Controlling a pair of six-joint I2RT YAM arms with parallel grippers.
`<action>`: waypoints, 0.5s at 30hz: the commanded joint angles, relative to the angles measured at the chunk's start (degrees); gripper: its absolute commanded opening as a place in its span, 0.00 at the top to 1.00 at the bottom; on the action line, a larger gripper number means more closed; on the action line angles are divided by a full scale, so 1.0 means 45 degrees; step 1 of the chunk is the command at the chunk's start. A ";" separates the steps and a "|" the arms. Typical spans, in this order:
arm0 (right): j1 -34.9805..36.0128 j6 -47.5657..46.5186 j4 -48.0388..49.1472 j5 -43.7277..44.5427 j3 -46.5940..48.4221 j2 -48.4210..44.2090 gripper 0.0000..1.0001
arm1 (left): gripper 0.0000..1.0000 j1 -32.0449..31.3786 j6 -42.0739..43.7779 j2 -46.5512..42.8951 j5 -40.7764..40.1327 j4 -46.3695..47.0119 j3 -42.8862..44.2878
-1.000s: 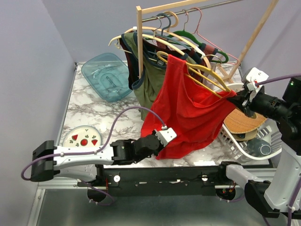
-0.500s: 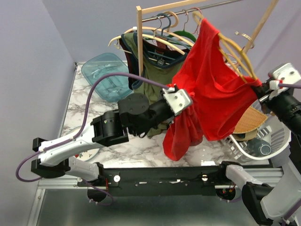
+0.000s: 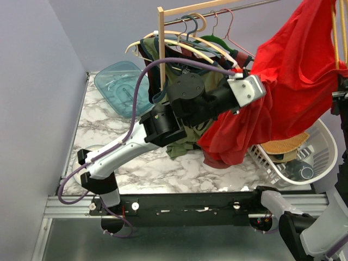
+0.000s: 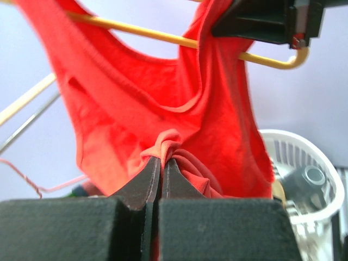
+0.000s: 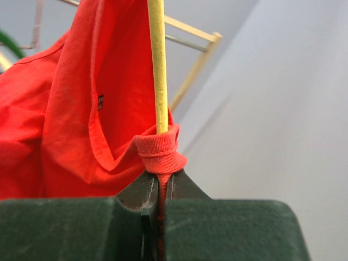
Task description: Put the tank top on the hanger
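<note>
Left wrist view: the left gripper [image 4: 160, 166] is clenched on a bunched fold of the red tank top [image 4: 125, 103]. The top hangs from the yellow hanger [image 4: 136, 30], whose bar runs through its strap openings. The dark right gripper [image 4: 261, 22] sits on the bar near its curved end. A white basket [image 4: 304, 157] lies low on the right.

Right wrist view: the right gripper is pinched tight on a rolled strap of the tank top. The roll wraps the hanger's thin rod, which stands upright out of the jaws. A wooden rack [image 5: 196, 65] slants behind.

Top external view: the tank top is in the air at the upper right, above the basket and off the counter [image 3: 109, 136], stretched between the two grippers. The left arm reaches up past an olive-green top [image 3: 179, 81] hanging on the rack
</note>
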 commanded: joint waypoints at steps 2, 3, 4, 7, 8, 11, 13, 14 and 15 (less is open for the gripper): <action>-0.0124 0.0097 0.2465 0.2061 -0.1601 -0.0367 0.99 | 1.00 0.1782 -0.1462 0.0926 0.2123 0.1404 0.0441; -0.0163 0.0078 0.2602 0.2159 -0.1937 -0.0465 0.99 | 1.00 0.1980 -0.1699 0.1140 0.2397 0.1443 0.0422; -0.0222 0.0097 0.2893 0.2238 -0.2288 -0.0543 0.99 | 1.00 0.2118 -0.1895 0.1239 0.2709 0.1501 0.0402; -0.0514 0.0214 0.3305 0.2473 -0.3247 -0.0992 0.99 | 1.00 0.2334 -0.2190 0.1473 0.3589 0.1755 0.0305; -0.0592 0.0273 0.3345 0.2550 -0.3365 -0.1071 0.99 | 1.00 0.2334 -0.2228 0.1513 0.4132 0.1794 0.0382; -0.1042 0.0293 0.3481 0.2745 -0.3853 -0.1325 0.99 | 1.00 0.2334 -0.2502 0.1708 0.4702 0.1911 0.0519; -0.1354 0.0234 0.3695 0.2863 -0.4416 -0.1481 0.99 | 1.00 0.2334 -0.2561 0.1845 0.4977 0.1990 0.0558; -0.1490 0.0234 0.3755 0.2864 -0.4614 -0.1520 0.99 | 1.00 0.2334 -0.2561 0.1903 0.5036 0.2048 0.0578; -0.1782 0.0253 0.3794 0.2786 -0.4809 -0.1559 0.99 | 1.00 0.2334 -0.2561 0.2039 0.5075 0.2068 0.0559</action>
